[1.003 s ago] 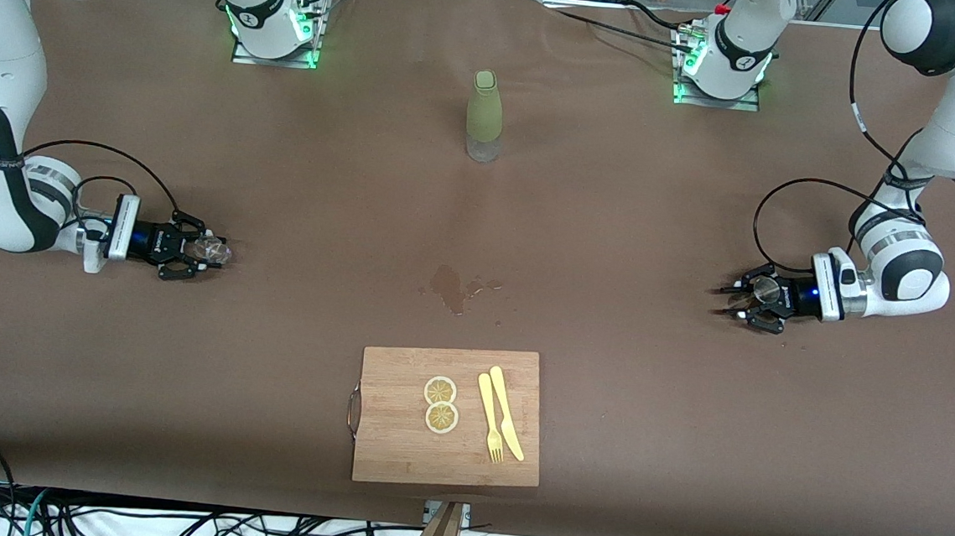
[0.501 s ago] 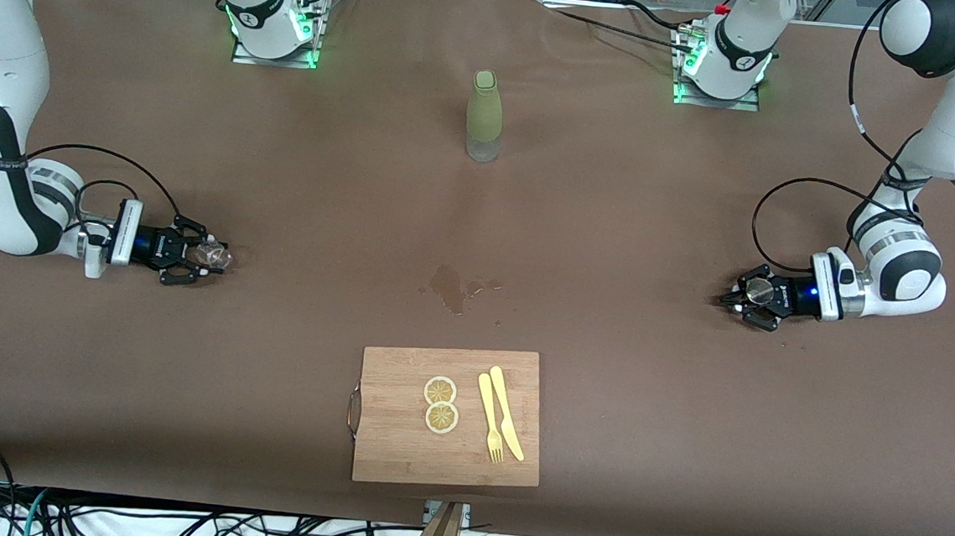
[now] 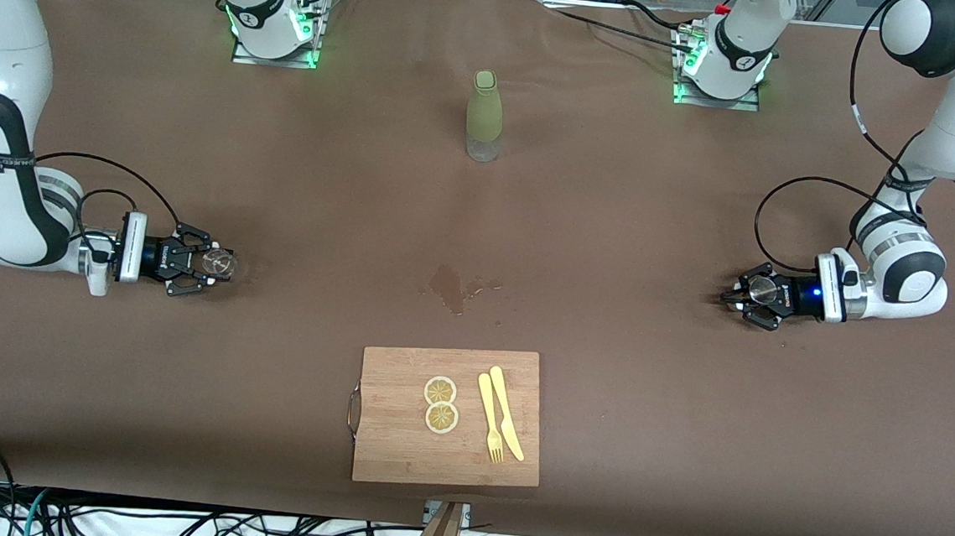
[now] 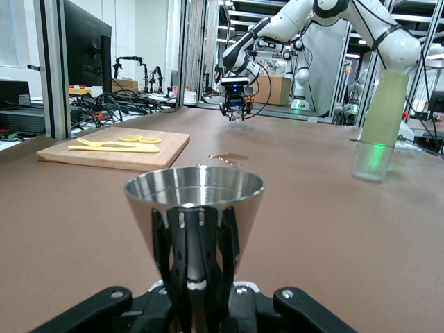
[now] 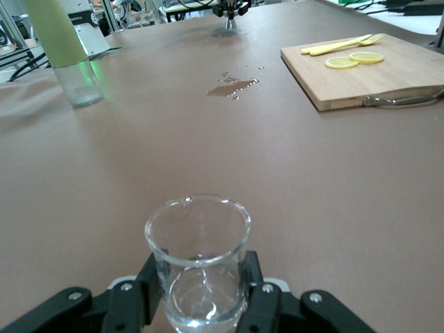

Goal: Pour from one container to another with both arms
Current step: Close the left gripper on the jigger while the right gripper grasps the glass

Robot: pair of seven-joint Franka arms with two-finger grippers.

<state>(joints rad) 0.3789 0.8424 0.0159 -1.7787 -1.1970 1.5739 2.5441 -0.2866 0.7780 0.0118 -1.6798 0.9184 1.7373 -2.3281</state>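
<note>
The small clear glass stands upright near the right arm's end of the table, low at the surface. My right gripper is shut on it, a finger on each side of the glass, which holds a little clear liquid. The shiny steel jigger is near the left arm's end, also low at the table. My left gripper is shut on it; the black fingers clasp its narrow waist under the upper cone. Right gripper and left gripper each fill the foreground of their wrist view.
A tall olive-green bottle stands mid-table toward the bases. A wet spill lies at the centre. Nearer the front camera, a wooden cutting board carries two lemon slices and a yellow fork and knife.
The left gripper's spread fingers have shut on the jigger. The right gripper has shifted a little with the glass, nearer the front camera and toward the table's middle.
</note>
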